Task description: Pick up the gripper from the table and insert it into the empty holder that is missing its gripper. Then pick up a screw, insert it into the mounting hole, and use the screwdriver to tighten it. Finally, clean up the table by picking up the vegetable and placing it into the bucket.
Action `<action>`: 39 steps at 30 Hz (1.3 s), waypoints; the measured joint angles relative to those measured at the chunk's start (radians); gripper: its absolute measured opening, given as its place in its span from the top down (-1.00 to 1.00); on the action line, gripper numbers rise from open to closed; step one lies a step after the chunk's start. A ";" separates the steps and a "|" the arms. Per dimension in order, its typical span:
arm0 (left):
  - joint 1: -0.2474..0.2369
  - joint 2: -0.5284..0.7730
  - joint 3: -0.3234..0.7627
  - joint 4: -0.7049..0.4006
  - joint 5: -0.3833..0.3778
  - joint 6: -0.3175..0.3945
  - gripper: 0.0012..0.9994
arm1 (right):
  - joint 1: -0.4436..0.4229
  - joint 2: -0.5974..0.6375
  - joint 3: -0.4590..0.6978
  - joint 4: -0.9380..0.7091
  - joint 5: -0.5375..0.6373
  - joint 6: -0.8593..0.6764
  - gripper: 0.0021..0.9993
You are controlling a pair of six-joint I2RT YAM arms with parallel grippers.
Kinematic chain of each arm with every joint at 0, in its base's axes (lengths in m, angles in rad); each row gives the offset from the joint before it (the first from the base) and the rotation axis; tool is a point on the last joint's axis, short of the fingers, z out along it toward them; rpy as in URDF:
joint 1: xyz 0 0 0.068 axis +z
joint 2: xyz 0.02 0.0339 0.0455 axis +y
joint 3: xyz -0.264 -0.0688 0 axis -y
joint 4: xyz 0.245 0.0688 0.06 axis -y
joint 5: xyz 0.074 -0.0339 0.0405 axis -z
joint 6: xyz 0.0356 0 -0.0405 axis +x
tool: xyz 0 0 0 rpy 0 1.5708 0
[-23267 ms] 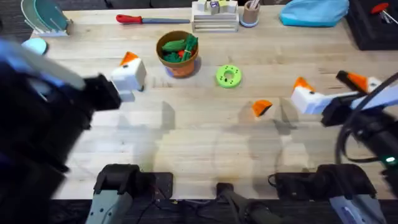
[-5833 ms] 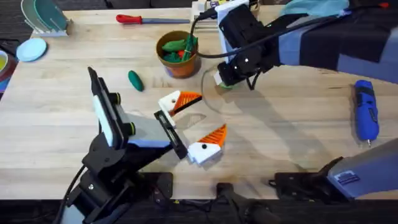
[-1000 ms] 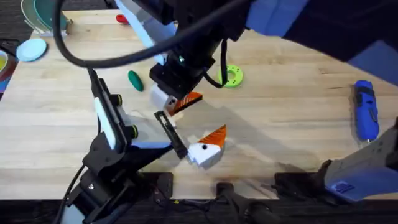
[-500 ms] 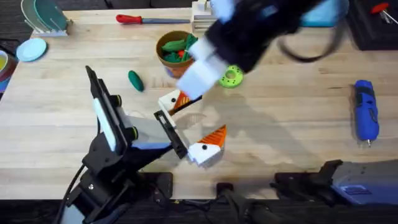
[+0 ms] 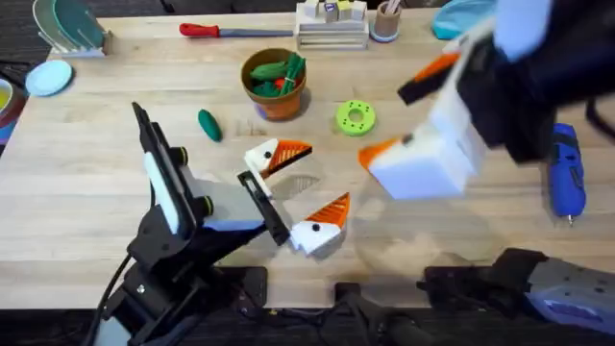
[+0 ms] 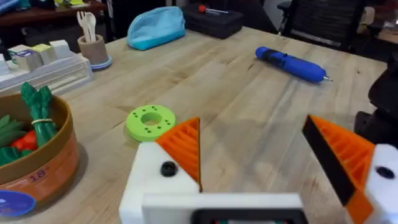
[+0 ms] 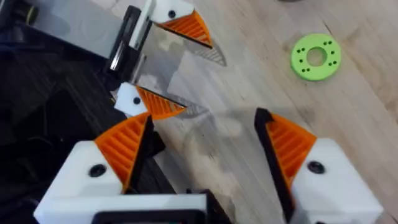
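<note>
The pale wooden table (image 5: 461, 279) ran the width of the overhead view, with a dark floor past its left edge and, in the left wrist view, dark office chairs behind its far edge. At the far left stood a green-tinted rack (image 5: 67, 26) and a pale blue disc (image 5: 50, 76). The left gripper (image 5: 300, 192) lay low over the table near the front, its two white holders tipped with orange pads spread apart and gripping nothing. Beyond it lay the dark green vegetable (image 5: 208, 124) on the bare wood, outside and to the left of the bucket (image 5: 276, 85), which held green leafy toys and something red. A red-handled tool (image 5: 216, 30) lay along the back edge, and a bright green disc (image 5: 355, 117) sat to the right of the bucket. Farther back stood a tray of blocks (image 5: 332, 23) and a cup with sticks (image 5: 386, 19), then a light blue pouch (image 6: 156, 26). The right gripper (image 5: 413, 120), half a second earlier just over the left gripper's far holder, had swung to the right and a little toward the front, blurred and open with nothing between its pads. The blue screwdriver (image 5: 565, 170) lay unmoved at the right edge
</note>
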 joint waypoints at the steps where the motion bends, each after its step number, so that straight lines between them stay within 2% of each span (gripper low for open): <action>1: 0.000 0.000 0.000 0.000 0.000 0.000 -0.99 | 0.000 -0.038 -0.050 0.024 -0.005 0.001 -0.99; 5: 0.000 0.000 0.000 0.000 0.000 0.000 -0.99 | -0.002 -0.212 -0.253 0.116 -0.020 0.022 -0.98; 9: 0.000 0.000 0.000 0.000 0.000 0.000 -0.99 | -0.002 -0.393 -0.413 0.140 -0.026 0.055 -0.99; 17: 0.000 0.000 0.000 0.000 0.000 0.000 -0.99 | -0.002 -0.726 -0.694 0.238 -0.041 0.157 -0.99; 20: 0.000 0.000 0.000 0.000 0.000 0.000 -0.99 | -0.001 -0.827 -0.782 0.342 -0.038 0.215 -0.99; 26: 0.000 0.000 0.000 0.000 0.000 0.000 -0.99 | -0.001 -0.850 -0.844 0.463 -0.018 0.315 -0.99; 39: 0.000 0.000 0.000 0.000 0.000 0.000 -0.99 | -0.001 -0.848 -0.865 0.455 -0.079 0.109 -0.99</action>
